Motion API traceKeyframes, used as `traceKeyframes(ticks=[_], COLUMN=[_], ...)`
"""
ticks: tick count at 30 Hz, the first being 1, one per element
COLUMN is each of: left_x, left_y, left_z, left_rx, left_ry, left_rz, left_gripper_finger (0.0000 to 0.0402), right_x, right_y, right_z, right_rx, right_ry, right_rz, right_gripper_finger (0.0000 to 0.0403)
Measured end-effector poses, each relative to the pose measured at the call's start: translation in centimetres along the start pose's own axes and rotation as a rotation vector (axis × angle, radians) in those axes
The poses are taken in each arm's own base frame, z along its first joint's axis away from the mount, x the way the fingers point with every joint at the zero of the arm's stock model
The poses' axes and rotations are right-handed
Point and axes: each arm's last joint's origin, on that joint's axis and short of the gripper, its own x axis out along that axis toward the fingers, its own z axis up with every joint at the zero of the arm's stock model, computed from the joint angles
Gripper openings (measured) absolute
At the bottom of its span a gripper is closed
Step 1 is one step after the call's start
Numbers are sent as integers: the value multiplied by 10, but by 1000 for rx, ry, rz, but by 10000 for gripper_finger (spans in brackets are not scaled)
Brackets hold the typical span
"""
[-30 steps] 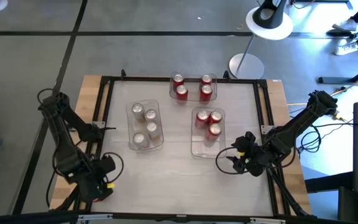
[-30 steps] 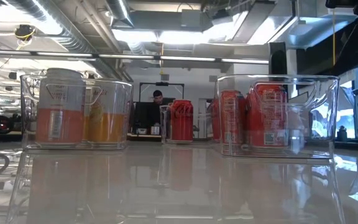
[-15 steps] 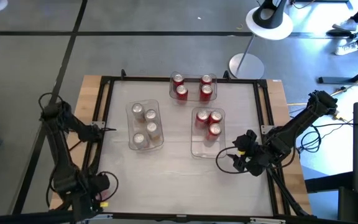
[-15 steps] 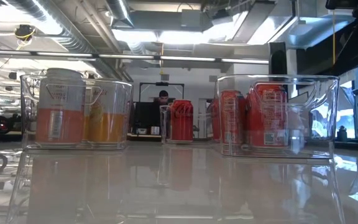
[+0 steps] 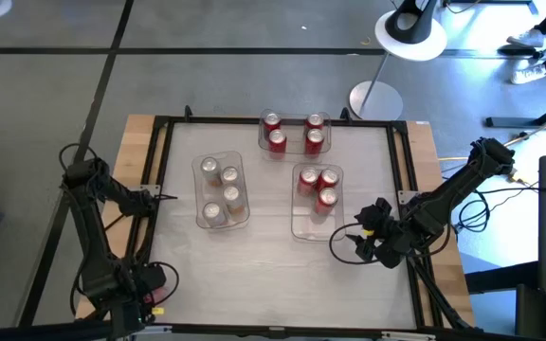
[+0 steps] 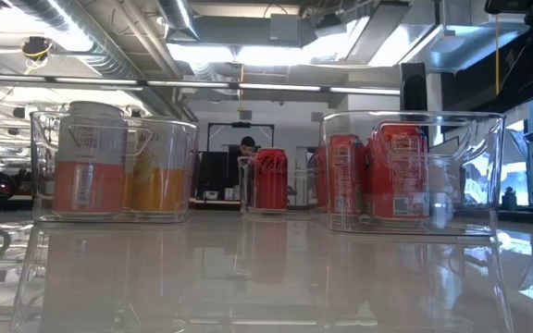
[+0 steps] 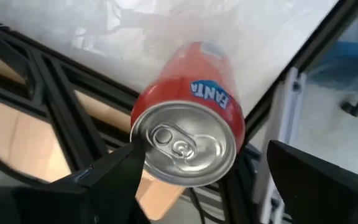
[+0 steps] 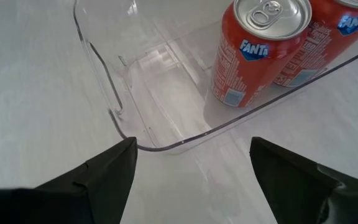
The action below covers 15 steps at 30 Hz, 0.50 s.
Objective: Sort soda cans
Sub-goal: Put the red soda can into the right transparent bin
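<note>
L pincer [image 7: 197, 180]: I've got it gripping orange Fanta can w/ silver top [image 7: 188, 140], off desk's near-left corner
can axis: runs straight out from pincer
R pincer [image 8: 188, 180]: open, empty, just beside clear plastic bin [image 8: 166, 99]

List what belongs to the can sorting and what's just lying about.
Job:
Fanta can in the left gripper
binned cans
clear bins
right gripper, open beside a bin

Lying about:
round stand base on the floor
person beyond the table
</note>
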Motion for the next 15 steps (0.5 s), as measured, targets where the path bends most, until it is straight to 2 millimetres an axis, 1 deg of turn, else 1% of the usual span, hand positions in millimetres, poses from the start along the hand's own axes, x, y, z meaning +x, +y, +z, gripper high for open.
traceKeyframes(ticks=[5, 9, 11, 15], left_x=[-9, -21, -21, -18], left_y=[-4, -1, 3, 6], left_z=[5, 8, 7, -2], left_rx=[-7, -20, -17, 43], left_ry=[-8, -23, -25, -26], left_rz=[-45, -80, -54, -24], left_gripper_finger=[326, 326, 326, 326], right_x=[0, 0, 0, 0], right_y=[0, 0, 0, 0], right_z=[0, 0, 0, 0], right_rx=[1, 2, 2, 3], right_ry=[0, 0, 0, 0], right_rz=[0, 0, 0, 0], right_gripper_finger=[309, 309, 309, 309])
